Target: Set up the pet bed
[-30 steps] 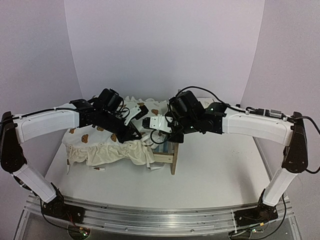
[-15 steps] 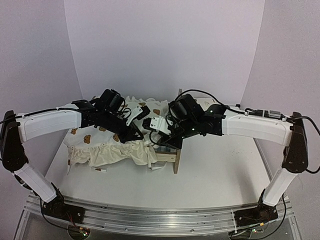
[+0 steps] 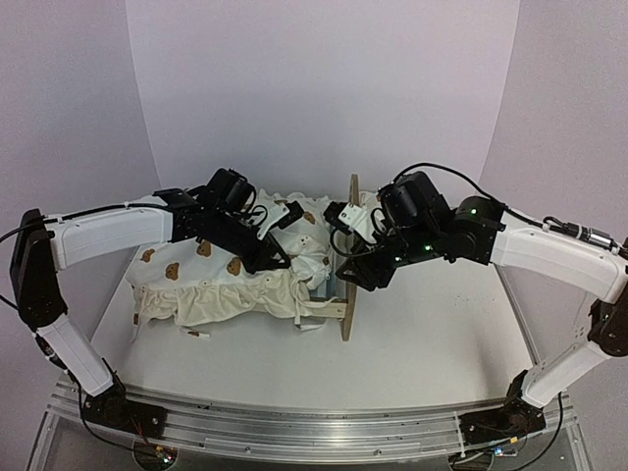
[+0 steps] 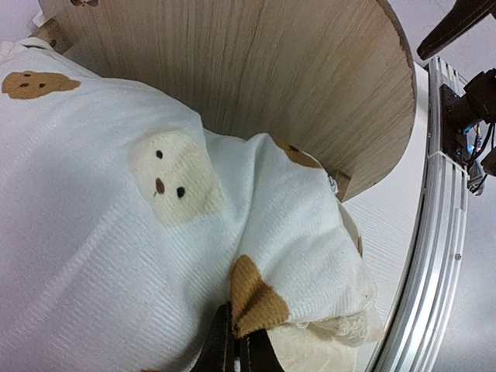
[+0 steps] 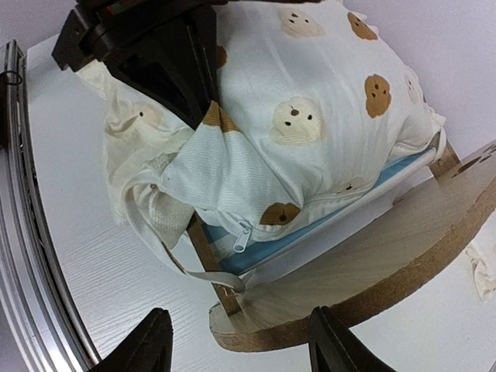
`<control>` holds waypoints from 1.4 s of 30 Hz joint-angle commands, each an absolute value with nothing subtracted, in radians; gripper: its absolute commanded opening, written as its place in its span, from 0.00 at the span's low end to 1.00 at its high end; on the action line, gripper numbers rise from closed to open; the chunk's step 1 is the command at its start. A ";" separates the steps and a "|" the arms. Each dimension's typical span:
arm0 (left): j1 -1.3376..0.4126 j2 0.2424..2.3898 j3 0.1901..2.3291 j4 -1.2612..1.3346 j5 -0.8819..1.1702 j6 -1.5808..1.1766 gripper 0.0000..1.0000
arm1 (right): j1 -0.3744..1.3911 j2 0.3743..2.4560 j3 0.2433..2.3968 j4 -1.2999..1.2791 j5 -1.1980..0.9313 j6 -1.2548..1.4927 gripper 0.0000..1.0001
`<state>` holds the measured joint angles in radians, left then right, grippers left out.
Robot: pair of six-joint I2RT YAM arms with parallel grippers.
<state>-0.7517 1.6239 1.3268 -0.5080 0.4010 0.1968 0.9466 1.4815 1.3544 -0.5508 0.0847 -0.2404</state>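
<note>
Went through all 3 views. From overhead, can make out the pet bed (image 3: 329, 309) near the middle of the table (image 3: 432, 343), with its headboard (image 3: 350, 226) upright and edge-on. Also seeing cream bear-print bedding (image 3: 216, 289) heaped over it and spilling off to the left. Can't really tell either claw's tips from up there, just 2 black wrists meeting over the bed.

Switching to the left wrist view for that: found the left gripper (image 4: 235, 350) pinched tight on a fold of the bedding, right at a brown bear patch. Also getting the inner face of the headboard close up behind the cloth (wood grain and all), versus just a thin strip from overhead.

Right wrist view fills in the rest. Shows the right gripper (image 5: 242, 345) spread wide, holding nothing, hovering over the table just off the curved headboard. Here catching the light-blue base (image 5: 364, 194) peeking out under the bedding, plus a zipper (image 5: 242, 232) on the cushion edge and a white strap (image 5: 213, 277) hanging below it. Can also spot the left gripper again, black, dug into the cloth at top left.
</note>
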 commanded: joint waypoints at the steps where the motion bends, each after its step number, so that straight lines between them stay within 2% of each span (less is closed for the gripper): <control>1: -0.747 1.650 1.422 -0.498 0.431 0.144 0.00 | 0.943 1.462 1.367 -0.560 0.148 -0.047 0.60; 7: -0.758 1.696 1.467 -0.484 0.408 0.120 0.01 | 0.943 1.484 1.391 -0.560 0.194 0.103 0.65; 11: -0.759 1.724 1.432 -0.497 0.378 0.173 0.13 | 0.943 1.490 1.382 -0.560 0.207 0.215 0.67; 13: -0.759 1.714 1.422 -0.524 0.367 0.207 0.22 | 0.943 1.483 1.363 -0.561 0.216 0.273 0.69; 16: -0.759 1.670 1.440 -0.565 0.405 0.260 0.45 | 0.943 1.470 1.320 -0.561 0.237 0.365 0.69; 20: -0.759 1.639 1.501 -0.668 0.452 0.397 0.67 | 0.944 1.498 1.292 -0.529 0.249 0.445 0.67; 23: -0.759 1.615 1.512 -0.765 0.523 0.490 0.77 | 0.944 1.560 1.317 -0.519 0.256 0.472 0.63; 25: -0.759 1.581 1.501 -0.798 0.555 0.534 0.81 | 0.944 1.585 1.329 -0.518 0.310 0.497 0.55; 28: -0.759 1.506 1.465 -0.807 0.556 0.593 0.82 | 0.944 1.601 1.329 -0.517 0.404 0.511 0.40; 30: -0.759 1.458 1.429 -0.805 0.536 0.643 0.80 | 0.939 1.614 1.339 -0.517 0.447 0.490 0.33; 32: -0.760 1.421 1.380 -0.781 0.494 0.669 0.74 | 0.926 1.630 1.355 -0.517 0.465 0.460 0.29; 34: -0.764 1.406 1.322 -0.763 0.450 0.680 0.64 | 0.893 1.644 1.367 -0.517 0.465 0.441 0.26; 36: -0.783 1.410 1.274 -0.756 0.398 0.694 0.58 | 0.853 1.653 1.377 -0.516 0.454 0.433 0.25; 39: -0.830 1.428 1.219 -0.711 0.319 0.708 0.56 | 0.812 1.674 1.406 -0.513 0.407 0.411 0.26; 42: -0.870 1.464 1.216 -0.642 0.268 0.726 0.59 | 0.809 1.695 1.445 -0.513 0.315 0.376 0.37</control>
